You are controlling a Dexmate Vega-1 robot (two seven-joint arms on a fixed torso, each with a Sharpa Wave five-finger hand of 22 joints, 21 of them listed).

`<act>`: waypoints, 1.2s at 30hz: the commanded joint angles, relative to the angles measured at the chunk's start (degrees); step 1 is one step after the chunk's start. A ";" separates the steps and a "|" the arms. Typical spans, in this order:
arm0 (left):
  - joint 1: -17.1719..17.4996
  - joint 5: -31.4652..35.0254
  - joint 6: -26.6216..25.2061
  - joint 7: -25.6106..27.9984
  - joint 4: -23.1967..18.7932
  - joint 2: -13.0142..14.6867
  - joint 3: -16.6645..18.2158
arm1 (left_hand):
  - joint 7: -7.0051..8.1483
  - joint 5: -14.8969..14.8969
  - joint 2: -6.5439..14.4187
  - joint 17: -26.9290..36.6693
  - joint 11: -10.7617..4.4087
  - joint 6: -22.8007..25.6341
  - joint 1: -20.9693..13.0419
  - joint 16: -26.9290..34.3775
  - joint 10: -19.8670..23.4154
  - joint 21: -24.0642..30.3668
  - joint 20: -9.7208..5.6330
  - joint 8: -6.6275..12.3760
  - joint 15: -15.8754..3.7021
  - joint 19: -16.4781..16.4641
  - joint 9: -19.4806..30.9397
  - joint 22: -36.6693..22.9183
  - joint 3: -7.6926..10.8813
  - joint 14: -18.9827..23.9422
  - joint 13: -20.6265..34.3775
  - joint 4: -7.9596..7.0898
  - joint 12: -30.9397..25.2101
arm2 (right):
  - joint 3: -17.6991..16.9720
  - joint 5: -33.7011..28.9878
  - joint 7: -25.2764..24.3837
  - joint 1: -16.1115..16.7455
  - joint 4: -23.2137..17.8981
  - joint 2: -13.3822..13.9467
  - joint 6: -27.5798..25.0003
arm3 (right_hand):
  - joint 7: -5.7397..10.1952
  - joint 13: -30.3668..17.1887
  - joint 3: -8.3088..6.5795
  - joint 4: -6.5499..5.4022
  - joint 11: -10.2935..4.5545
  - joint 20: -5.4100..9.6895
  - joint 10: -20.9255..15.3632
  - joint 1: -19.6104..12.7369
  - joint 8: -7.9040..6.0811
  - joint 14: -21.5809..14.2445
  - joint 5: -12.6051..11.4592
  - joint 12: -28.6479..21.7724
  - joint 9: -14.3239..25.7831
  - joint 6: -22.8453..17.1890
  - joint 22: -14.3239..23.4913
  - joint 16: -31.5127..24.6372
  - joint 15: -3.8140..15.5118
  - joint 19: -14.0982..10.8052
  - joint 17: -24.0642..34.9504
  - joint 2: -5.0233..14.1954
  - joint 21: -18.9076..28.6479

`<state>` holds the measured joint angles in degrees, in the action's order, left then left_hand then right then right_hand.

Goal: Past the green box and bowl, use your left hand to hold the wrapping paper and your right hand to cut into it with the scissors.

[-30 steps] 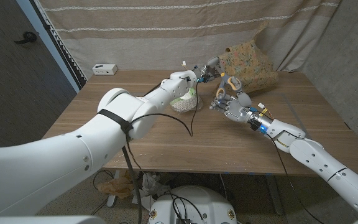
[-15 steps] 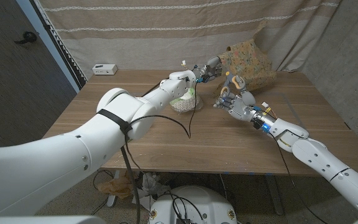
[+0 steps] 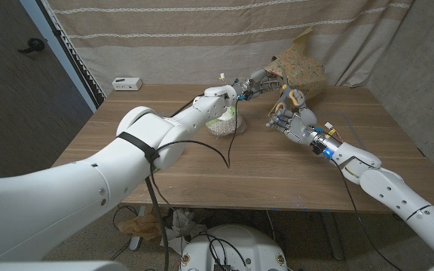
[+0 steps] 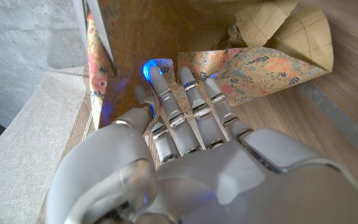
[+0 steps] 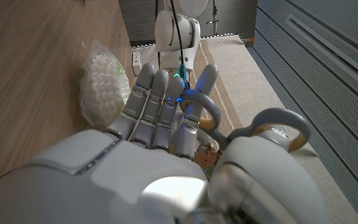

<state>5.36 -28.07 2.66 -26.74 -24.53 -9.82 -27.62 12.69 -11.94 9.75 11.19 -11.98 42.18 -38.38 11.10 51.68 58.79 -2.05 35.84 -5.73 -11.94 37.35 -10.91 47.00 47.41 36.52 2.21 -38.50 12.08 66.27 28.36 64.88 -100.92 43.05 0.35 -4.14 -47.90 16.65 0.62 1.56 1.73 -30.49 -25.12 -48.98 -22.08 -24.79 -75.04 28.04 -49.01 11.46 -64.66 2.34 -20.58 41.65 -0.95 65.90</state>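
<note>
The wrapping paper (image 3: 298, 69), floral outside and brown with a grid inside, is crumpled at the table's far right and lifted off the wood. My left hand (image 3: 255, 81) reaches past the bowl and holds the paper's near edge; in the left wrist view its fingers (image 4: 188, 102) lie on the floral paper (image 4: 257, 65) with the thumb at a fold. My right hand (image 3: 292, 120) grips the scissors (image 3: 291, 98), grey handles with orange lining (image 5: 272, 127), just in front of the paper. The blades are hidden.
A bowl of white pellets (image 3: 222, 123) with something green on it sits under my left forearm; it also shows beside my right hand's fingers as a clear bag of pellets (image 5: 101, 81). A small white box (image 3: 126, 83) lies at the far left. A curtain hangs behind the table.
My left hand still holds the paper by its edge. My right hand has moved with the scissors to the right, closer to the paper.
</note>
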 commanded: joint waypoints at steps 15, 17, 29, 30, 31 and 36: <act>-0.35 0.12 -0.44 1.87 0.00 0.47 -2.58 | -0.16 -0.21 -0.14 0.20 -0.12 2.82 0.44 -0.19 0.85 0.90 -7.20 1.06 -7.76 0.37 -1.14 0.01 1.24 -0.25 0.09 1.82 -0.59 | 0.45 -0.21 -1.09 -1.50 1.24 0.04 -1.97 | -3.55 -0.15 -0.06 0.43 0.73 -0.64 -0.01 0.18 0.47 0.35 0.26 -0.50 0.43 0.61 0.19 -0.39 1.51 -0.19 -0.03 0.62 0.12; -0.32 0.17 -0.37 1.59 0.00 0.52 -2.91 | -0.15 -0.23 -0.11 0.21 -0.14 2.73 0.43 -0.18 0.82 0.92 -7.19 1.22 -7.76 0.43 -0.88 0.02 1.30 -0.27 0.23 1.92 -0.67 | 0.55 -0.34 -0.96 -1.75 1.39 0.06 -2.01 | -3.49 -0.01 -0.06 0.44 0.65 -0.63 0.02 0.19 0.48 0.27 0.27 -0.44 0.50 0.59 0.19 -0.43 1.41 -0.22 -0.10 0.63 0.12; 0.21 -0.21 1.36 -1.85 0.00 0.94 -4.01 | -0.84 -0.03 0.21 -0.01 -0.05 3.61 -0.54 -0.28 1.35 1.37 -8.14 1.74 -7.82 2.32 -1.00 -0.07 1.05 -0.90 0.57 3.37 -1.14 | 0.67 -0.23 -1.27 -2.32 1.82 -0.11 -2.53 | -3.58 0.21 -0.05 0.52 0.88 -0.69 0.08 0.21 0.79 0.16 0.35 -0.47 0.51 0.63 0.18 -0.51 1.25 -0.30 -0.44 0.61 0.12; 0.29 -0.38 1.40 -2.28 0.00 0.96 -3.96 | -0.81 -0.01 0.21 -0.01 -0.05 3.68 -0.58 -0.27 1.33 1.43 -8.16 1.79 -7.82 2.35 -0.97 -0.08 1.02 -0.90 0.54 3.40 -1.12 | 0.68 -0.36 -1.32 -2.35 1.87 -0.12 -2.46 | -3.61 0.41 -0.06 0.53 0.74 -0.62 0.01 0.20 0.80 0.26 0.36 -0.39 0.54 0.61 0.18 -0.47 1.30 -0.29 -0.49 0.62 0.11; 0.36 -0.43 1.54 -2.71 0.00 1.02 -4.00 | -0.79 -0.01 0.21 -0.01 -0.05 3.77 -0.61 -0.26 1.35 1.47 -8.17 1.83 -7.82 2.37 -0.98 -0.09 0.99 -0.90 0.56 3.43 -1.14 | 0.69 -0.38 -1.28 -2.38 1.94 -0.13 -2.44 | -3.52 0.19 -0.06 0.54 0.74 -0.69 0.18 0.20 0.85 0.30 0.36 -0.49 0.53 0.64 0.18 -0.46 1.34 -0.29 -0.52 0.62 0.11; 0.92 -0.80 2.78 -5.16 0.00 1.38 -3.93 | -1.06 0.04 0.25 -0.01 -0.04 3.93 -0.83 -0.22 1.50 1.76 -8.24 1.99 -7.83 2.53 -0.91 -0.13 0.86 -0.87 0.68 3.63 -1.28 | 0.74 -0.32 -1.06 -2.55 2.24 -0.23 -2.51 | -3.69 0.42 -0.02 0.55 0.72 -0.62 0.14 0.29 1.28 0.31 0.41 -0.47 0.06 0.55 0.17 -0.52 1.34 -0.25 -0.63 0.58 0.07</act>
<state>5.47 -28.26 3.62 -28.01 -24.53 -9.00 -31.13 12.37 -11.90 9.74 11.19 -11.98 44.94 -38.39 10.81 52.64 60.06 -2.37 37.35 -5.41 -9.58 36.25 -10.83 47.79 46.68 37.05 5.57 -39.23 12.69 65.98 27.24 62.77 -99.24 43.00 -1.97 -4.24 -47.43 16.40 0.86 1.97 1.21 -30.28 -24.89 -47.88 -21.77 -24.57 -75.23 28.18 -49.11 11.47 -64.66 2.24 -20.67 41.12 -0.73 65.90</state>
